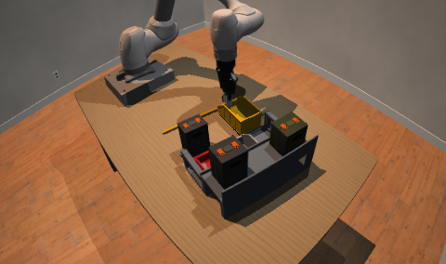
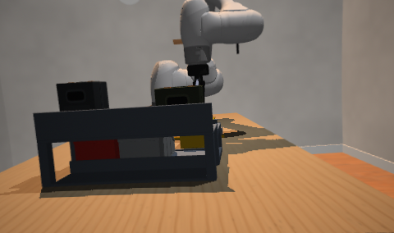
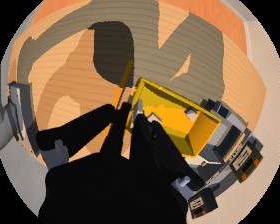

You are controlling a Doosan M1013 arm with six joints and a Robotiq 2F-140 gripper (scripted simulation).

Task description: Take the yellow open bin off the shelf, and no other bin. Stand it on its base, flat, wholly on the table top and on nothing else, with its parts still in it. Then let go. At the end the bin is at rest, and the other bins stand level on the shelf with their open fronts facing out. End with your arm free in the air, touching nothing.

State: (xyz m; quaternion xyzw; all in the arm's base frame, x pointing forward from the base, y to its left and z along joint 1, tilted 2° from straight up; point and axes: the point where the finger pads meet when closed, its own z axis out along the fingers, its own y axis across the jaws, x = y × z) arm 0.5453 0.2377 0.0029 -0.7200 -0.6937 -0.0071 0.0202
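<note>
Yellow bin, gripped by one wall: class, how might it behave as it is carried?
The yellow bin looks rigid, so probably won't flex. The hand pinches one rim edge only, so it may tilt, possibly spilling parts.
</note>
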